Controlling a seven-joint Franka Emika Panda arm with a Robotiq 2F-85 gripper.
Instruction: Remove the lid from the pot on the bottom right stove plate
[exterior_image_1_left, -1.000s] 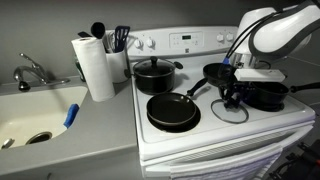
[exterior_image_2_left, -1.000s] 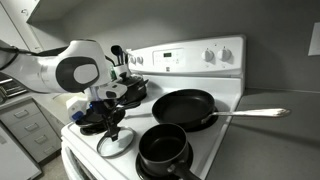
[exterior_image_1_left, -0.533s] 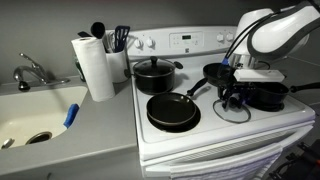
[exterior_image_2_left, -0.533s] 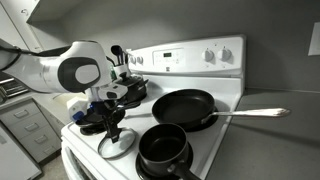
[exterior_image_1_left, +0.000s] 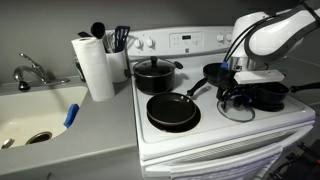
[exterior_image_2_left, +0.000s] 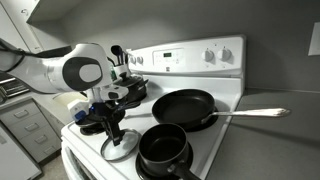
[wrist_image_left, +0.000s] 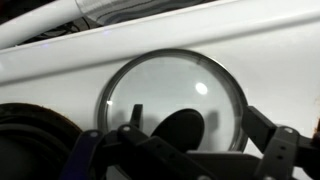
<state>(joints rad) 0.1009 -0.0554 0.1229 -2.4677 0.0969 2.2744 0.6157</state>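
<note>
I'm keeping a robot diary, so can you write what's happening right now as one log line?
stage: lid off pot | glass lid: on white stovetop beside pot | gripper: over lid knob, grip unclear

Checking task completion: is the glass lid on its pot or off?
Off. The glass lid lies flat on the white stovetop beside the uncovered pot, under the hand.

exterior views: opposite stove (exterior_image_1_left: 215, 125) corners, mid-range | wrist: close, above lid (wrist_image_left: 175, 100)
</note>
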